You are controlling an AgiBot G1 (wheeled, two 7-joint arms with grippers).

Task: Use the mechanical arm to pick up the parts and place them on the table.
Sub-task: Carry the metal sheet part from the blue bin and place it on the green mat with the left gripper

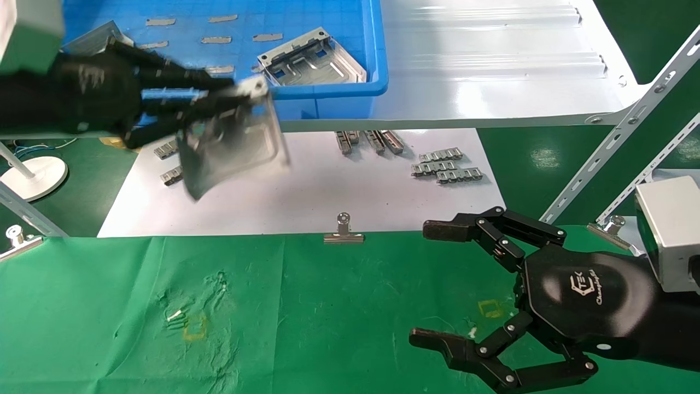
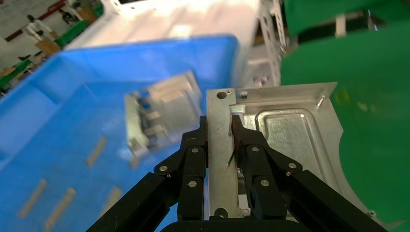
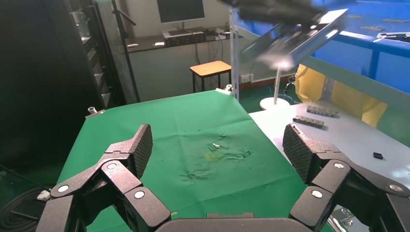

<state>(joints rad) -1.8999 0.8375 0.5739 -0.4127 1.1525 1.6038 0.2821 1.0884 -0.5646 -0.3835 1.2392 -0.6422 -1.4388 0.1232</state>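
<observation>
My left gripper is shut on the folded edge of a silvery stamped metal part and holds it in the air just in front of the blue bin, above the white board. In the left wrist view the fingers pinch the part by its rail edge. A second part lies in the bin's front right corner. The green cloth table lies below and nearer. My right gripper is open and empty over the table's right side.
Small grey link strips lie on the white board and in the bin. A glossy white shelf carries the bin. Metal clips hold the cloth's far edge. A slanted metal frame stands at the right.
</observation>
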